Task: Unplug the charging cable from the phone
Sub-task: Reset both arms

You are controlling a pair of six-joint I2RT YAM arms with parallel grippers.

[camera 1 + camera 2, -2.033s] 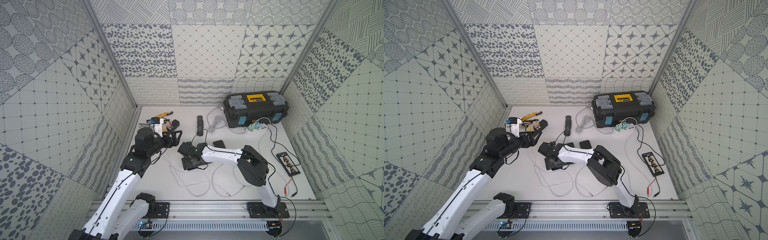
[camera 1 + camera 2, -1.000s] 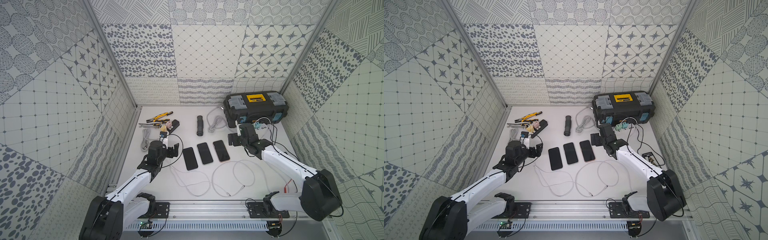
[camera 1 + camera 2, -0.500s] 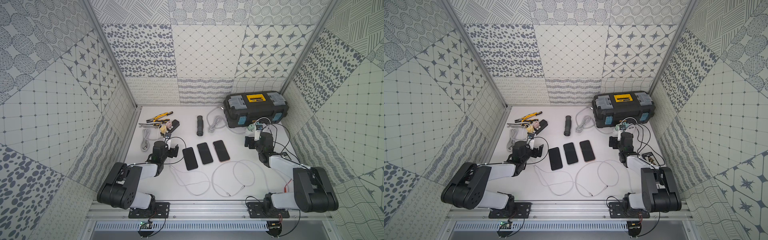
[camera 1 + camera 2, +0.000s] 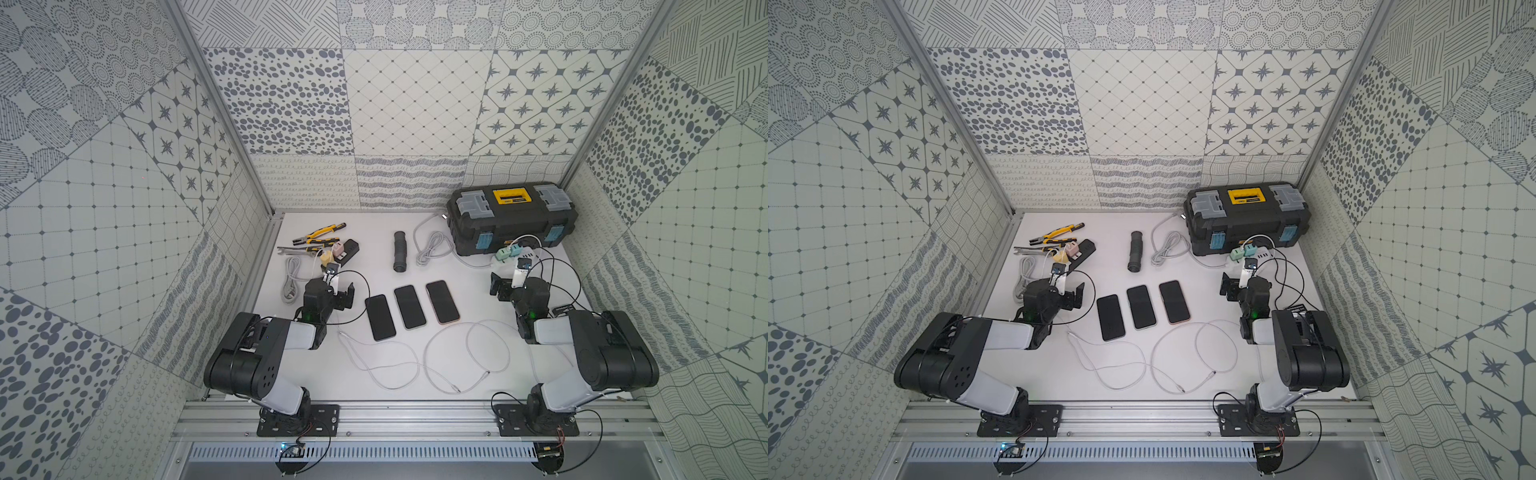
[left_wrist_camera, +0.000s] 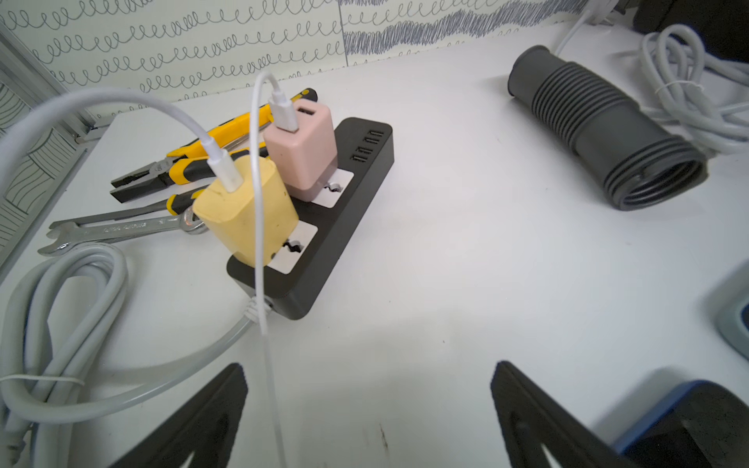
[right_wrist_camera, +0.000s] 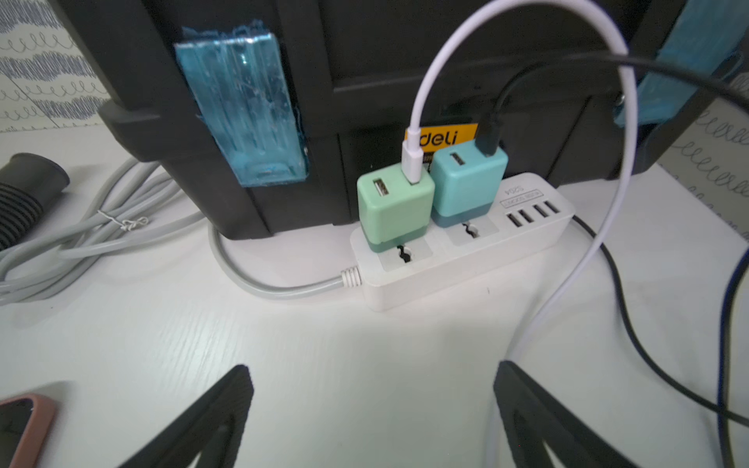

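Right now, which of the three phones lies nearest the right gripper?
The pink-rimmed phone, at the row's end toward the right gripper; the other two phones show no pink.

This is a robotics lab test cell. A white tabletop (image 4: 374,257) is boxed in by grey-and-white patterned wall panels (image 4: 415,104) on aluminium corner posts (image 4: 219,112). At six o'clock, a slotted aluminium rail (image 4: 415,415) carries bolted black base plates (image 4: 297,419) for two arms. Props include a black-and-yellow plastic toolbox (image 4: 513,224) at one o'clock and yellow-handled pliers (image 4: 320,232) at eleven.
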